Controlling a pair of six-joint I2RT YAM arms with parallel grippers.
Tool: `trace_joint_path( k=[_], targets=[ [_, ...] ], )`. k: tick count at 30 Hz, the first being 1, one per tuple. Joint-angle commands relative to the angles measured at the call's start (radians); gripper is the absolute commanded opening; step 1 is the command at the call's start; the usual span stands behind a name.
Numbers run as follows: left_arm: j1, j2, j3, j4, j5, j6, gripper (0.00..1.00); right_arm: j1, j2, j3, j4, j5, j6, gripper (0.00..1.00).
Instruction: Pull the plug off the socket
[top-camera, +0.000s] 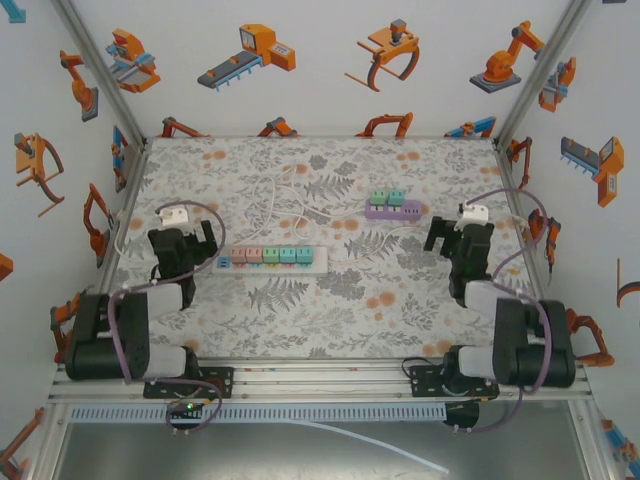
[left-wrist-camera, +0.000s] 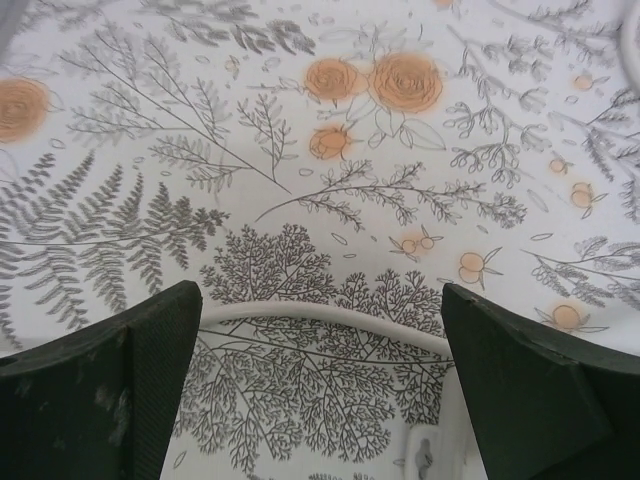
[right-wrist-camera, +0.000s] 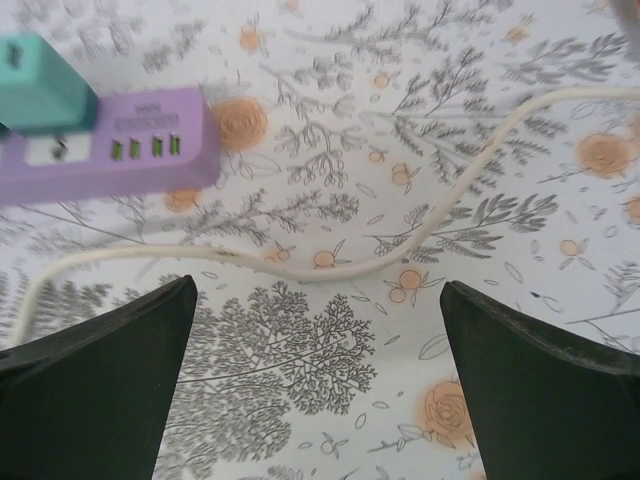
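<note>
A white power strip (top-camera: 272, 258) lies mid-table with several coloured plugs (top-camera: 270, 254) seated in a row. Behind it to the right, a purple power strip (top-camera: 393, 210) carries green plugs (top-camera: 386, 196). My left gripper (top-camera: 190, 255) hovers open just left of the white strip. In the left wrist view its jaws (left-wrist-camera: 320, 340) stand wide over the cloth, with the white cable (left-wrist-camera: 330, 318) arching between them. My right gripper (top-camera: 445, 240) is open to the right of the purple strip (right-wrist-camera: 110, 150). A teal plug (right-wrist-camera: 40, 85) sits on that strip at the upper left of the right wrist view, well clear of the jaws (right-wrist-camera: 318, 340).
White cables (top-camera: 275, 195) loop across the patterned cloth behind the strips, and one cable (right-wrist-camera: 400, 240) snakes in front of the right gripper. Walls with robot stickers enclose the table on three sides. The end of the white strip (left-wrist-camera: 440, 455) sits by the left gripper's right finger.
</note>
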Motion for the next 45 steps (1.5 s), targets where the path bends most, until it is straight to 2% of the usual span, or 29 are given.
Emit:
trace_joint_path(
  k=[1,4,8,13,16,18,20,21,25,29,32,34,37,42,45],
  targets=[
    [-0.039,-0.229,0.021,-0.192,-0.116,-0.033,0.97,-0.003,-0.163,0.090,-0.263,-0.044,0.123,0.98],
    [-0.091,-0.464,0.073,-0.440,-0.205,-0.136,0.97,0.004,-0.281,0.145,-0.410,-0.157,0.228,0.95],
    [-0.120,-0.675,0.194,-0.802,-0.217,-0.378,0.97,0.087,-0.368,0.268,-0.616,-0.214,0.282,0.92],
    [-0.125,-0.734,0.376,-1.177,-0.088,-0.675,0.97,0.329,-0.350,0.457,-0.834,-0.137,0.275,0.92],
    [-0.125,-0.709,0.427,-1.262,0.039,-0.724,0.97,0.476,-0.233,0.593,-0.944,-0.138,0.291,0.90],
    [-0.126,-0.685,0.431,-1.278,0.046,-0.708,0.97,0.571,-0.143,0.674,-1.007,-0.117,0.288,0.89],
    [-0.120,-0.661,0.416,-1.283,-0.016,-0.708,0.99,0.654,-0.057,0.735,-1.048,-0.091,0.282,0.89],
    [-0.112,-0.645,0.408,-1.280,-0.039,-0.710,0.97,0.687,-0.015,0.760,-1.056,-0.079,0.283,0.89],
    [-0.072,-0.542,0.393,-1.235,-0.049,-0.726,0.92,0.756,0.152,0.830,-1.048,-0.074,0.369,0.89],
    [-0.008,-0.392,0.385,-1.158,0.019,-0.734,0.87,0.772,0.235,0.812,-0.997,0.020,0.512,0.89],
    [0.024,-0.269,0.389,-1.088,0.060,-0.710,0.79,0.761,0.224,0.707,-0.871,0.071,0.620,0.88],
    [0.026,-0.179,0.415,-1.062,0.071,-0.667,0.70,0.736,0.233,0.636,-0.769,0.036,0.705,0.83],
    [0.029,-0.061,0.450,-1.041,0.079,-0.629,0.61,0.715,0.278,0.603,-0.701,-0.024,0.752,0.74],
    [0.050,0.096,0.495,-1.040,0.135,-0.564,0.53,0.703,0.358,0.617,-0.652,-0.103,0.763,0.64],
    [0.051,0.140,0.497,-1.016,0.193,-0.538,0.51,0.698,0.408,0.626,-0.631,-0.121,0.766,0.59]
  ],
)
